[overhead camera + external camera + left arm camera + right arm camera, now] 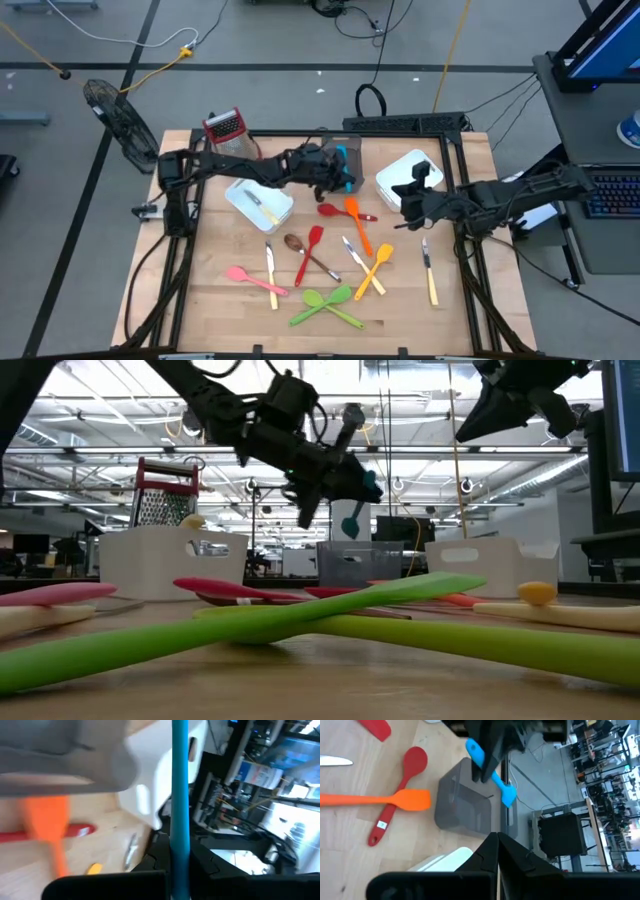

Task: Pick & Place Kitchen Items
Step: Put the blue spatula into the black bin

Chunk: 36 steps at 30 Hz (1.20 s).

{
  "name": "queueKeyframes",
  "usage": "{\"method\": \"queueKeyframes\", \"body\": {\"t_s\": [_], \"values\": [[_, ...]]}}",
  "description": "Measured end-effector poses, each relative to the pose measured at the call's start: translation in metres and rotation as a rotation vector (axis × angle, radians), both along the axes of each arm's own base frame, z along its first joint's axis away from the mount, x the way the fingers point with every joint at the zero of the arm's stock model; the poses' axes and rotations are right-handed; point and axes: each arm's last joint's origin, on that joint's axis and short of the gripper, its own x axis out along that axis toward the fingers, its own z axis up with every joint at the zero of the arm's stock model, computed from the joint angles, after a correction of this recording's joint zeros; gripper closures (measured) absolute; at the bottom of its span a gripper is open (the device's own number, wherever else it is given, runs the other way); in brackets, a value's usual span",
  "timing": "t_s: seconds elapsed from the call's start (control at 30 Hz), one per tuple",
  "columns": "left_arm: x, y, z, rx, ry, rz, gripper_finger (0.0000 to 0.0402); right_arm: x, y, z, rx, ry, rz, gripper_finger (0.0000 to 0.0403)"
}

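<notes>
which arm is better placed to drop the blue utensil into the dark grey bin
Left. Its fingers are shut on the blue plastic utensil, held in the air right over the dark grey plastic bin. The right gripper is shut on nothing, hovering off by the white bin.

Grey floor [90, 250] w/ dark tape lines round the wooden table [210, 300]. Yellow cable [150, 62] + white cable [110, 36] trail across it at far left. Desk w/ keyboard [612, 195] far right. Low view: open workshop hall, ceiling strip lights [110, 422], shelving behind.
</notes>
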Motion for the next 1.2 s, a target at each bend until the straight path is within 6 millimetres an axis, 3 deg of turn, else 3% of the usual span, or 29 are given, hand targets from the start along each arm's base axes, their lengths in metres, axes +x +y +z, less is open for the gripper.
{"method": "queueKeyframes", "body": {"t_s": [0.13,0.37,0.57,1.2], "values": [[0.008,0.005,0.007,-0.023,-0.004,-0.009,0.0384,-0.009,-0.002,-0.001,0.009,-0.023,0.004,0.0402],[0.002,0.006,-0.004,-0.161,0.106,-0.007,0.0384,-0.025,-0.004,0.007,0.046,-0.091,0.033,0.0402],[-0.001,0.017,-0.004,-0.159,0.112,0.048,0.0384,-0.033,-0.006,0.012,0.058,-0.132,0.046,0.0402],[-0.007,0.029,-0.007,-0.191,0.138,0.106,0.0354,-0.036,-0.006,0.014,0.039,-0.132,0.058,0.0402]]}}
